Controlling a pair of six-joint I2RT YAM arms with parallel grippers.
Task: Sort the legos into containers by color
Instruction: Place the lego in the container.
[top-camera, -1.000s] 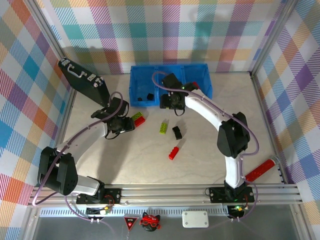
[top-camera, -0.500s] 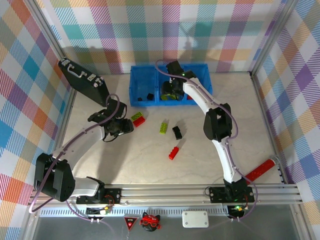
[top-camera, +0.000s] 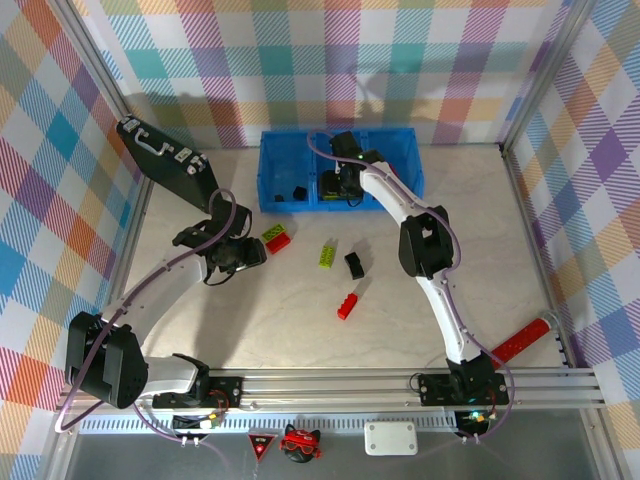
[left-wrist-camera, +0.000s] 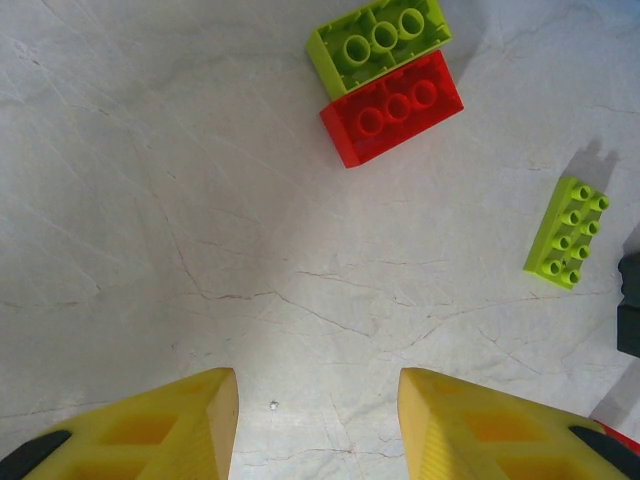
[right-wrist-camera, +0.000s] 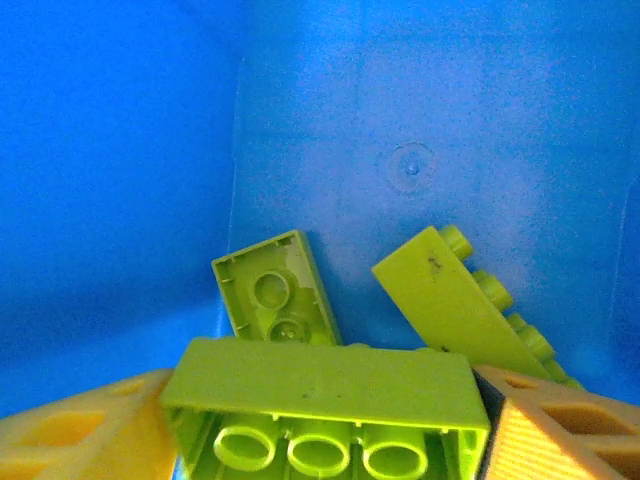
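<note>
The blue three-compartment bin (top-camera: 400, 150) stands at the back of the table. My right gripper (top-camera: 345, 186) reaches down into its middle compartment (right-wrist-camera: 420, 120). In the right wrist view the right gripper (right-wrist-camera: 325, 435) is opening around a lime green brick (right-wrist-camera: 330, 385), hollow underside facing me, above two more lime bricks (right-wrist-camera: 272, 292) (right-wrist-camera: 455, 300) on the bin floor. My left gripper (left-wrist-camera: 318, 425) is open over bare table, short of a joined lime brick (left-wrist-camera: 380, 35) and red brick (left-wrist-camera: 392, 108). Loose on the table lie a lime brick (top-camera: 327, 254), a black brick (top-camera: 354, 265) and a red brick (top-camera: 347, 305).
A black brick (top-camera: 298, 192) lies in the bin's left compartment. A black briefcase (top-camera: 165, 160) leans at the back left. A long red piece (top-camera: 520, 340) lies near the right frame rail.
My right gripper has moved back from the bin's front wall and down into the middle compartment with the lime brick. The left gripper has drawn back slightly from the joined bricks.
</note>
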